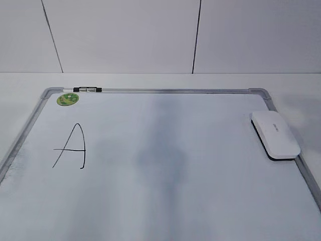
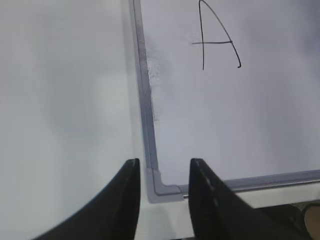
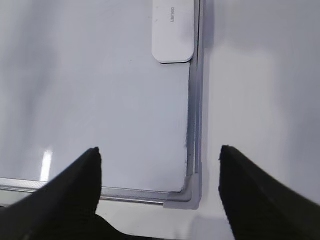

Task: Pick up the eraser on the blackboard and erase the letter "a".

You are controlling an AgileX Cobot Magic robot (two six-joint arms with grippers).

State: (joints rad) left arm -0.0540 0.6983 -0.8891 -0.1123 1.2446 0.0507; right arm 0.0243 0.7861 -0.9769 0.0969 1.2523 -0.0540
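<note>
The blackboard (image 1: 175,91) is a white board with a silver-grey frame, lying flat on the table. The white eraser (image 1: 275,134) lies on the board by its right edge and shows at the top of the right wrist view (image 3: 172,30). A large capital "A" (image 1: 72,146) is drawn at the left and shows in the left wrist view (image 2: 217,42). No small "a" shows in any view. My left gripper (image 2: 164,162) is part open and empty over the board's near left corner. My right gripper (image 3: 159,149) is open and empty over the near right corner. Neither gripper shows in the exterior view.
A round green sticker (image 1: 67,99) sits in the board's far left corner. A small black-and-clear marker (image 1: 86,89) lies on the far frame beside it. White table surrounds the board, and a white panelled wall stands behind.
</note>
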